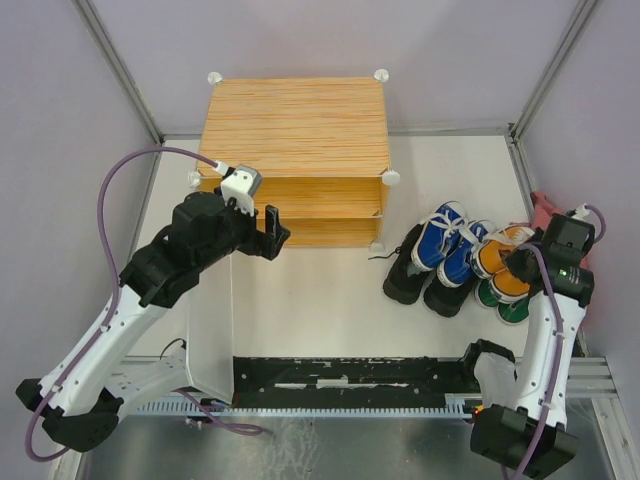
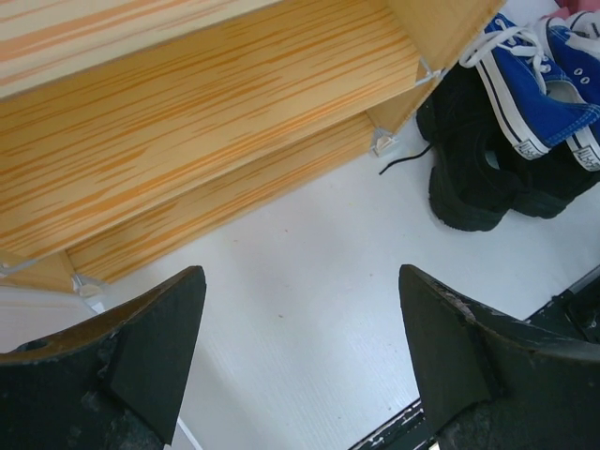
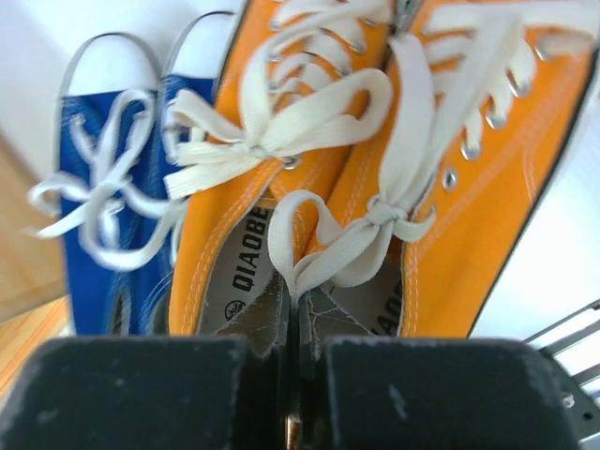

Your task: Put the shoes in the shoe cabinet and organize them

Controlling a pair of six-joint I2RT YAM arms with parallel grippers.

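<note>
The shoe cabinet (image 1: 295,125) stands at the back with its white translucent door (image 1: 212,330) swung open toward me; its wood shelves (image 2: 206,103) hold nothing that I can see. My left gripper (image 1: 275,232) is open and empty in front of the cabinet's lower shelf, above bare table (image 2: 300,319). The shoes cluster at the right: black boots (image 1: 408,275), blue sneakers (image 1: 450,240), orange sneakers (image 1: 497,262) and green sneakers (image 1: 497,298) under the orange pair. My right gripper (image 3: 298,375) is shut, pinching the inner walls of both orange sneakers (image 3: 469,187) together.
A pink object (image 1: 545,210) lies at the far right behind the right arm. A black rail (image 1: 350,375) runs along the near table edge. Blue sneakers (image 2: 534,70) and black boots (image 2: 469,178) lie just right of the cabinet's front corner.
</note>
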